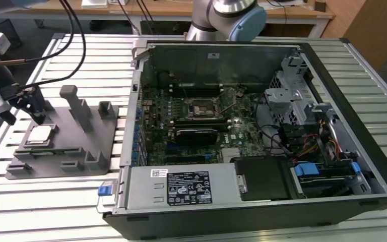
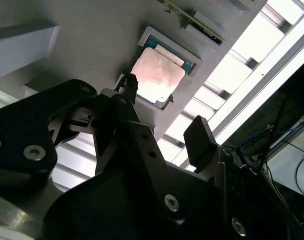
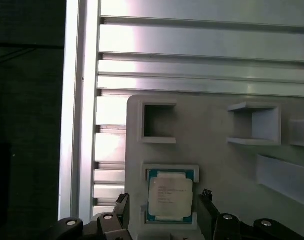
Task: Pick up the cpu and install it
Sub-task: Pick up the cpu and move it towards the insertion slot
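A lab: slatted metal bench (image 1: 46,201), opened computer case (image 1: 247,219).

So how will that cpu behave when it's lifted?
The cpu looks thin and flat, so probably stiff and light. Its shiny metal top may be slippery. Sitting recessed in the grey holder, it likely won't slide if nudged.

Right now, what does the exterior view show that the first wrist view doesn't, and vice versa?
Exterior view adds the open case, the socket and the arm. First wrist view adds the look from above: open fingers either side of the cpu. Both share the cpu in its grey holder, on the slatted table, gripper nearby.
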You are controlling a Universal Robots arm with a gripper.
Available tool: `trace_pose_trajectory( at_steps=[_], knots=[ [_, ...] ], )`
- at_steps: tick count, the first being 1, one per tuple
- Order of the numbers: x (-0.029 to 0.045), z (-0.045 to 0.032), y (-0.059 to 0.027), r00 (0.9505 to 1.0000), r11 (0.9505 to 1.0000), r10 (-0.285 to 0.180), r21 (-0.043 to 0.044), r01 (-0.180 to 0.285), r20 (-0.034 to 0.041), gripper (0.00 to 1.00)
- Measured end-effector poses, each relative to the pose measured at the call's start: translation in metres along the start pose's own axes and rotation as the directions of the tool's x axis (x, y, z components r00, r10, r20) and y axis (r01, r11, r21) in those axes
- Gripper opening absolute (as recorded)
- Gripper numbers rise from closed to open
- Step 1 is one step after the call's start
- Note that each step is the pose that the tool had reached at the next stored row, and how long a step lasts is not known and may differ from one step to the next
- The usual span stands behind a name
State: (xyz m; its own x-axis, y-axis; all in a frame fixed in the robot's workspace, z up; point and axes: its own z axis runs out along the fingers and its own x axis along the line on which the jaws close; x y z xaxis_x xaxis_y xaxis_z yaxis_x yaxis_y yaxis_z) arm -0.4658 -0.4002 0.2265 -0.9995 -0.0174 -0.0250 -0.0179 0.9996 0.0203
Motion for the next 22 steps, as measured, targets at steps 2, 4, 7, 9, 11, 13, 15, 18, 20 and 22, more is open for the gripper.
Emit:
trace_pose_trajectory(
  at_steps=[2, 4, 7, 9, 11, 13, 15, 18, 20, 22],
  knots=[
    [-0.0006, 0.0032, -0.0002, 1.0000, 1.0000, 0.000, 0.0000, 0.000, 0.0000, 0.64],
    [-0.0019, 0.0068, -0.0006, 1.0000, 1.0000, 0.000, 0.0001, 0.000, -0.0001, 0.64],
    [-0.0021, 0.0119, -0.0007, 1.0000, 1.0000, 0.002, 0.0005, -0.002, 0.0001, 0.64],
    [-0.0023, 0.0144, -0.0008, 1.0000, 1.0000, 0.001, 0.0007, -0.001, 0.0001, 0.64],
    [-0.0024, 0.0166, -0.0008, 1.0000, 1.0000, 0.002, 0.0008, -0.002, 0.0000, 0.64],
    [-0.0026, 0.0182, -0.0008, 1.0000, 1.0000, 0.002, 0.0008, -0.002, 0.0000, 0.64],
    [-0.0028, 0.0194, -0.0009, 1.0000, 1.0000, 0.002, 0.0008, -0.002, 0.0000, 0.64],
    [-0.0029, 0.0215, -0.0009, 1.0000, 1.0000, 0.003, 0.0010, -0.003, 0.0000, 0.72],
    [-0.0029, 0.0238, -0.0010, 1.0000, 1.0000, 0.005, 0.0017, -0.005, 0.0001, 0.72],
    [-0.0028, 0.0267, -0.0011, 1.0000, 1.0000, 0.009, 0.0026, -0.009, 0.0001, 0.72]
  ],
)
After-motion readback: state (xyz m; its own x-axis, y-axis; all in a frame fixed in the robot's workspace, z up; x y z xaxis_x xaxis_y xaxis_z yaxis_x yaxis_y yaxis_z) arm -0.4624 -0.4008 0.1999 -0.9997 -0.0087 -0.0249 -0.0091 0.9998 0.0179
